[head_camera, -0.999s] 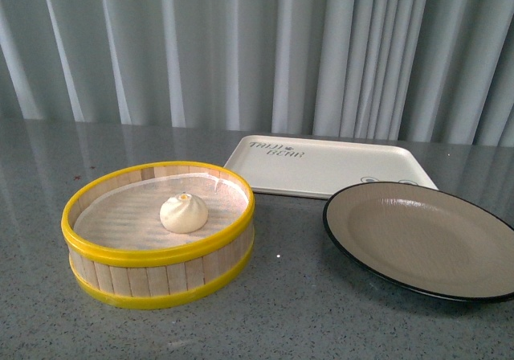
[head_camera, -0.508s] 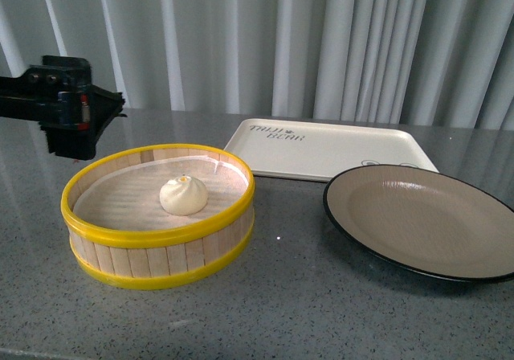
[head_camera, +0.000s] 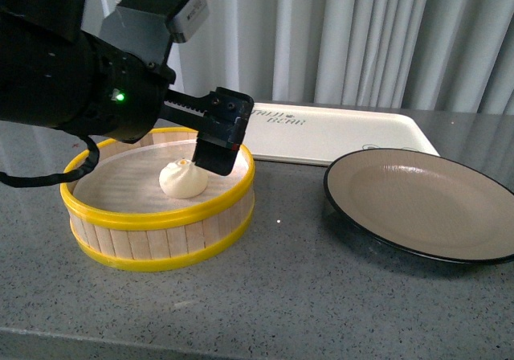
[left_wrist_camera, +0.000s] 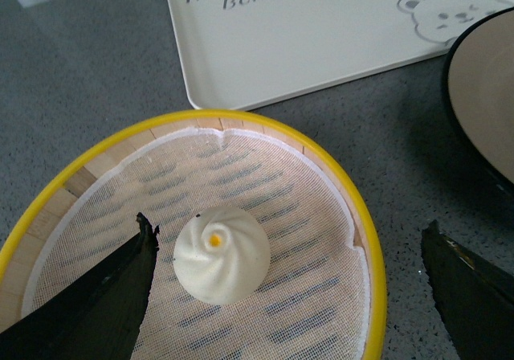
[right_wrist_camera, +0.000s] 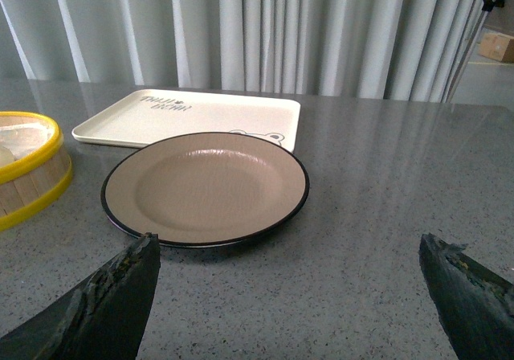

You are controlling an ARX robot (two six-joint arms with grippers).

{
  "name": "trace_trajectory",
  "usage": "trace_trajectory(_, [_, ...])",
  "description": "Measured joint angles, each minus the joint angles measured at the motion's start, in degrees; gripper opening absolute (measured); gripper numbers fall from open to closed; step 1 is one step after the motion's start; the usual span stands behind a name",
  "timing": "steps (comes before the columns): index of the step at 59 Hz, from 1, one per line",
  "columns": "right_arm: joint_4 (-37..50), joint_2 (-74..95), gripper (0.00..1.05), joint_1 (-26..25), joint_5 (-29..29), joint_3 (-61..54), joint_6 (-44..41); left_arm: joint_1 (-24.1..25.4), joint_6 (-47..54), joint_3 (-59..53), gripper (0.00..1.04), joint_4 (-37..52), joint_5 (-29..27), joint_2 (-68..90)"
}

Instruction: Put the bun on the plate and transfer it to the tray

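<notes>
Left end effector over bun (newly)

Front view looks across the table. Left wrist looks down, close over the steamer; right wrist low. All share plate, tray.

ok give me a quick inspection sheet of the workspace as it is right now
surface: grey speckled table, no spills seen
bun: in the yellow-rimmed steamer basket, not gripped
plate: empty, on the table beside the basket
tray: empty, behind the plate
clutter: nothing seen
left gripper: open above the basket, bun nearer one finger
right gripper: open, near the plate, holding nothing
cables: black cable hangs by the basket's rim
surroundings: pale curtain behind the table
</notes>
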Motion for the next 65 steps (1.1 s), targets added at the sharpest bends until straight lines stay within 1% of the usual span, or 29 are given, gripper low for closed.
trace_trajectory(8, [0.0,0.0,0.96,0.0,0.0,0.0,0.0,-0.5,-3.0,3.9,0.98,-2.6,-2.8,3.9])
trace_trajectory(16, [0.0,0.0,0.96,0.0,0.0,0.0,0.0,-0.6,-4.1,5.5,0.98,-2.0,-3.8,6.2])
trace_trajectory(25, [0.0,0.0,0.96,0.0,0.0,0.0,0.0,-0.3,-3.9,6.7,0.98,-1.1,-6.4,7.8])
trace_trajectory(34, [0.0,0.0,0.96,0.0,0.0,0.0,0.0,0.3,-4.3,7.3,0.98,-3.5,-6.4,8.3])
trace_trajectory(49, [0.0,0.0,0.96,0.0,0.0,0.0,0.0,0.9,-8.3,8.7,0.98,-8.3,-6.4,9.1])
trace_trajectory(65, [0.0,0.0,0.96,0.0,0.0,0.0,0.0,0.9,-11.6,9.5,0.98,-9.1,-6.9,10.9])
